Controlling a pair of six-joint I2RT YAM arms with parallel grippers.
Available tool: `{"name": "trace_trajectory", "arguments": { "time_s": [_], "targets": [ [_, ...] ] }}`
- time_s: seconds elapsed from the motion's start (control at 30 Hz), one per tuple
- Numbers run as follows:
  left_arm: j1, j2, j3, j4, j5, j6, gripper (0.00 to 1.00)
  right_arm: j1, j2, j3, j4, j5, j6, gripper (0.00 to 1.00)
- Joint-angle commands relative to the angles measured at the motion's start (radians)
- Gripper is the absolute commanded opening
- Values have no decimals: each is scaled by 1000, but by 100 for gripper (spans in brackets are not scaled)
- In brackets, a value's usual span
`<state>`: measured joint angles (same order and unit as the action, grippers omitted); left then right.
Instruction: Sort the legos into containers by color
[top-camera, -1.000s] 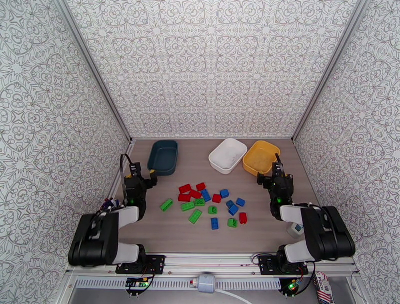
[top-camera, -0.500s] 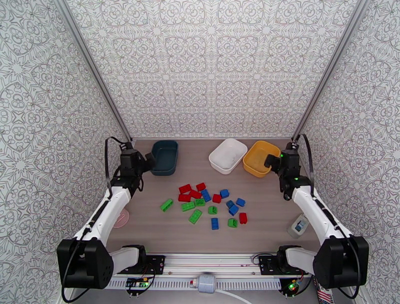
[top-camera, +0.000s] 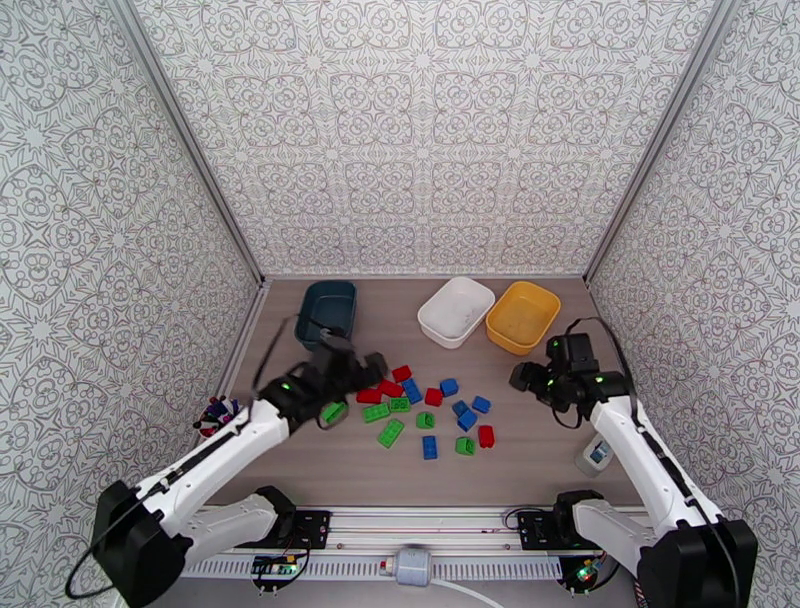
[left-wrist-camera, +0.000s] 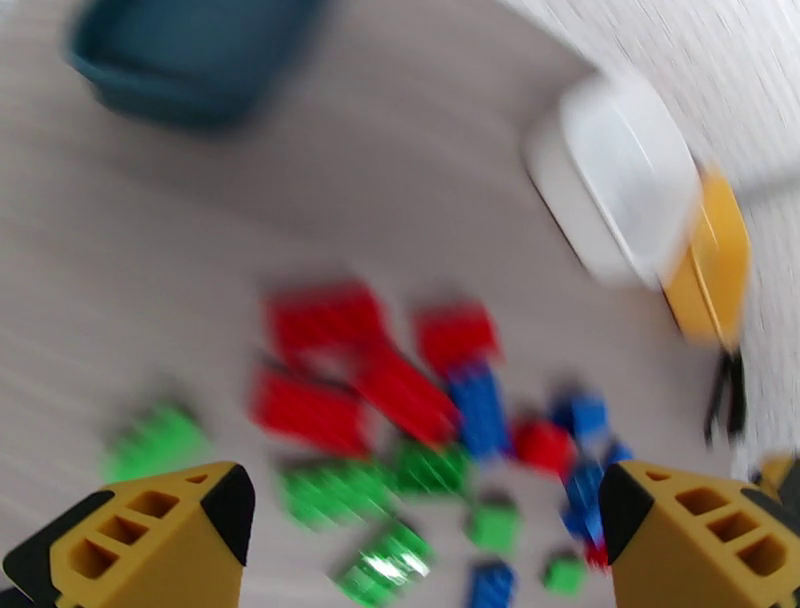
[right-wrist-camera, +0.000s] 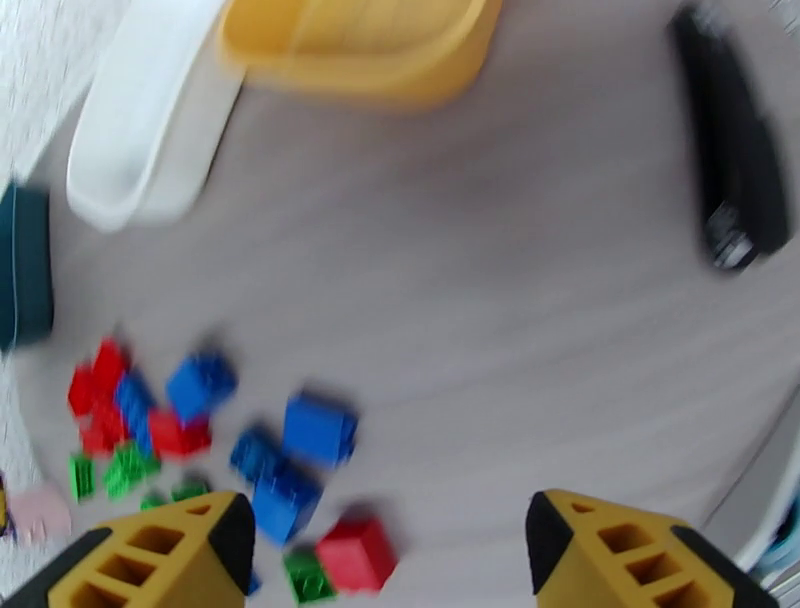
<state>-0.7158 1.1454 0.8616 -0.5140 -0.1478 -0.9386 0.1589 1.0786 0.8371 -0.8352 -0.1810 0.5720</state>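
On the bench (top-camera: 330, 465), the teal tub (top-camera: 327, 312), white tub (top-camera: 456, 311) and yellow tub (top-camera: 522, 317) line the far edge. The legos (top-camera: 420, 405) lie jumbled mid-bench. The left jaws and right jaws stand apart, empty. With bricks touching, a pinch may catch two colours or scatter neighbours.

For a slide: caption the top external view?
The left gripper and right gripper flank the scattered red, green and blue legos; teal tub, white tub and yellow tub sit behind.

left wrist: bricks (left-wrist-camera: 320, 320) smeared, studs unreadable | teal tub (left-wrist-camera: 190, 60) cut by top edge | yellow tub (left-wrist-camera: 715, 260) half behind white tub (left-wrist-camera: 620, 170) | right wrist: everything blurred, yellow tub cut at top, teal tub at left edge
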Motion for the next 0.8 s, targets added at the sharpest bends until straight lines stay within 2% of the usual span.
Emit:
{"name": "trace_trajectory", "arguments": {
  "time_s": [0.0,0.13,0.27,0.47,0.77],
  "targets": [
    [-135,62,1,-5,-119,-146,97,84,-26,-61,-56,-41,62,76],
    [-200,195,72,13,-91,-128,97,193,-29,-108,-49,-17,110,76],
    [-195,290,151,-18,-75,-120,98,282,-13,-153,-36,24,162,77],
    [-171,297,137,51,-81,-149,99,354,4,-184,-25,43,183,73],
    [-150,309,123,74,-67,-153,99,428,119,-147,-18,78,192,72]
  ]
}}
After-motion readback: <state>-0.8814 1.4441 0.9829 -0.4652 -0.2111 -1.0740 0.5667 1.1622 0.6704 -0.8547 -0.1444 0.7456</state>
